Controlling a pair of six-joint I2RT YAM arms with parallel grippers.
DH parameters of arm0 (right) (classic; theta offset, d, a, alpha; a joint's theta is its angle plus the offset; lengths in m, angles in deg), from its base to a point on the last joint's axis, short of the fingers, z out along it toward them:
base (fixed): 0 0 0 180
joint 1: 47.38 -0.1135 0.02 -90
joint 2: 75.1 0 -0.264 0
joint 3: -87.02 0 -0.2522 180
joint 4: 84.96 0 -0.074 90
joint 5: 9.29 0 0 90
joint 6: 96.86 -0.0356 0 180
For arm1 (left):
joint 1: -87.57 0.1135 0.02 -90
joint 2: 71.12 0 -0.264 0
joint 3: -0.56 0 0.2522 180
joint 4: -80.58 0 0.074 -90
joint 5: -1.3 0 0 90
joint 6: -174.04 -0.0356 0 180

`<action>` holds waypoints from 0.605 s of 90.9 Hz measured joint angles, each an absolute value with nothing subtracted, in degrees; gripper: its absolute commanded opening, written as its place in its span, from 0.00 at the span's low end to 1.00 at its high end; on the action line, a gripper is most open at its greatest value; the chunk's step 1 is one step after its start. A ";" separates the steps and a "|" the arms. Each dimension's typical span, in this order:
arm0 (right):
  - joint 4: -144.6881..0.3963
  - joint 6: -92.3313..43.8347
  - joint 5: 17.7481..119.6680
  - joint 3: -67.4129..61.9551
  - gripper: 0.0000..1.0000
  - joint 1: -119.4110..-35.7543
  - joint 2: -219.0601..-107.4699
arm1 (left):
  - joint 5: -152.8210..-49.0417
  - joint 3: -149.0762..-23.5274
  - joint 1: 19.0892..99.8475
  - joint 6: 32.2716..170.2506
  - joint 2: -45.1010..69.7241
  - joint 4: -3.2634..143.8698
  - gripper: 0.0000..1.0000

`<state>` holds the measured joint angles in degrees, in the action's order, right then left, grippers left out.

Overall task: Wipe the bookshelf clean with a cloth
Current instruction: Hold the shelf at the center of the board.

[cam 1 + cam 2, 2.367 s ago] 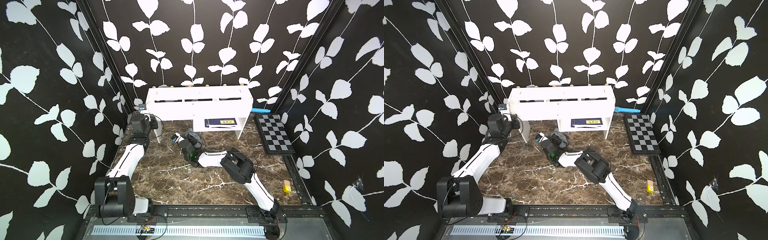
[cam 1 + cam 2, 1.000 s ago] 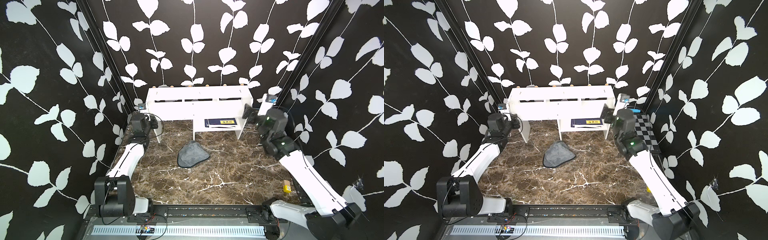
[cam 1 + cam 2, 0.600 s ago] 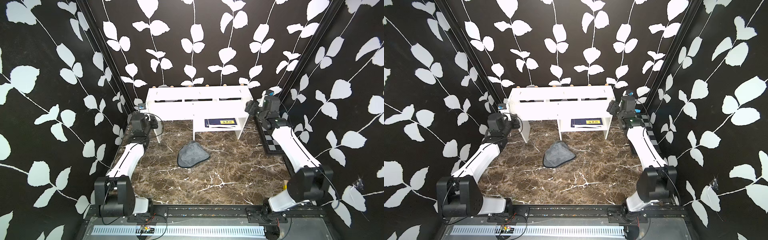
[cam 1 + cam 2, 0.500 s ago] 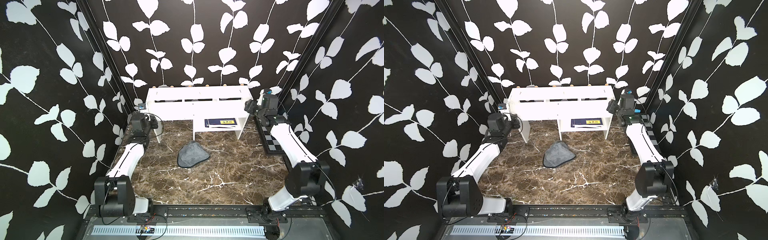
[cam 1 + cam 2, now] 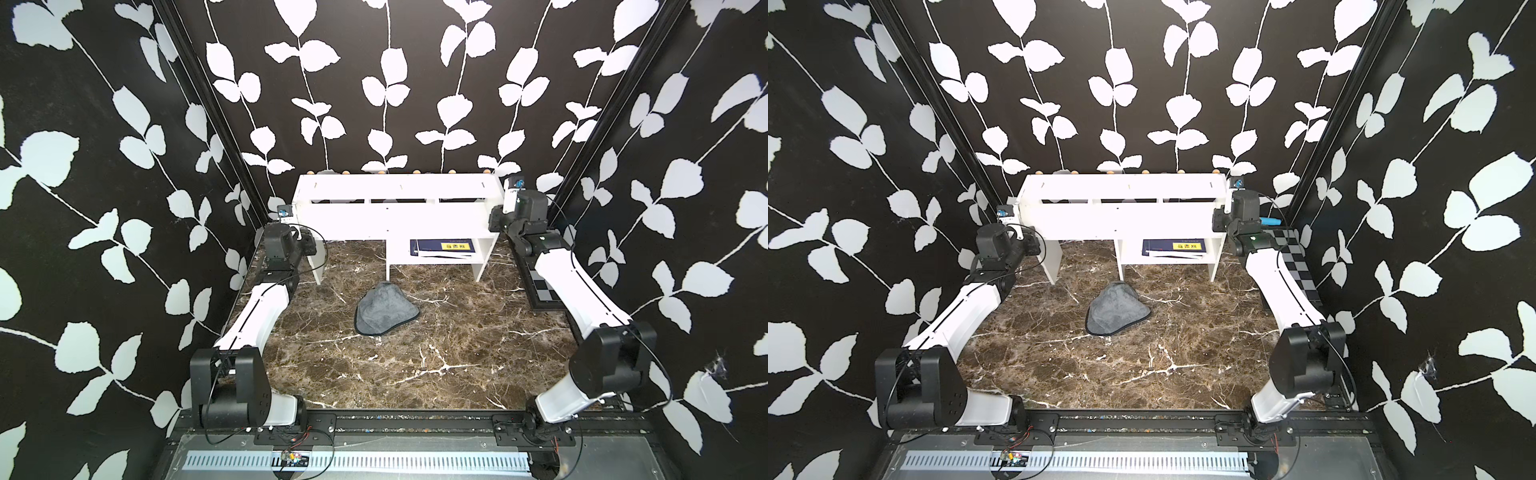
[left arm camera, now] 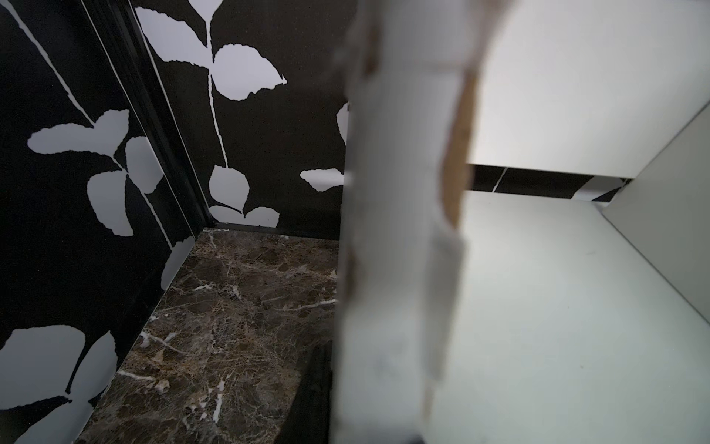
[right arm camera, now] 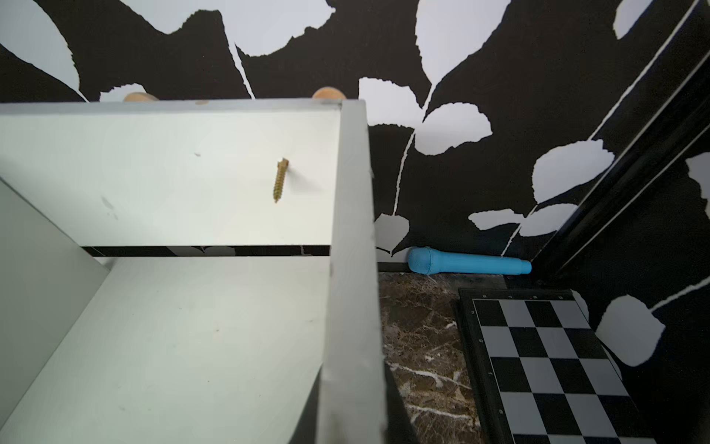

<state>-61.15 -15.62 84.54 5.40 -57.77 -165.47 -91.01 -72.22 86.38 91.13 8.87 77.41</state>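
While both arms reach to the far end of the table, we see the cloth lying alone on the marble, grey face up in a loose heap. It sits well apart from either claw, roughly midway between them and nearer the arm bases than both.

The left claw is at the left leg panel of the shelf. In the left wrist view that panel's edge runs blurred and very close down the middle, and we read the claw as pressed together on it.

The right claw is against the shelf's right end. The right wrist view shows the end panel's edge straight ahead, and we read the claw as closed on it.

Beyond that claw, a blue toy microphone lies along the back wall. A chessboard lies just beside the shelf's end.
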 measured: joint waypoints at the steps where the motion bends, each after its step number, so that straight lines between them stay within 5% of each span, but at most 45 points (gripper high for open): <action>1: -60.93 -15.68 84.72 5.33 0.00 -57.84 -165.29 | -91.05 -72.29 86.38 91.13 8.89 77.39 0.00; 12: -59.34 -16.16 86.14 5.27 0.00 -58.25 -164.59 | -91.23 -72.35 86.38 91.16 8.93 77.26 0.00; 22: -58.46 -16.25 86.64 5.84 0.00 -58.28 -164.75 | -91.42 -72.42 86.40 93.54 8.43 76.51 0.37; 36: -56.54 -16.82 87.14 6.78 0.00 -58.54 -164.94 | -91.79 -70.17 85.33 100.05 -0.07 71.42 0.64; 55: -56.52 -16.95 86.97 6.78 0.00 -58.36 -164.92 | -91.60 -59.26 84.87 105.82 -25.05 68.32 0.80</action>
<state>-56.52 -16.95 86.97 6.78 -58.36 -164.92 -91.60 -59.26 84.87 105.82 -25.05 68.32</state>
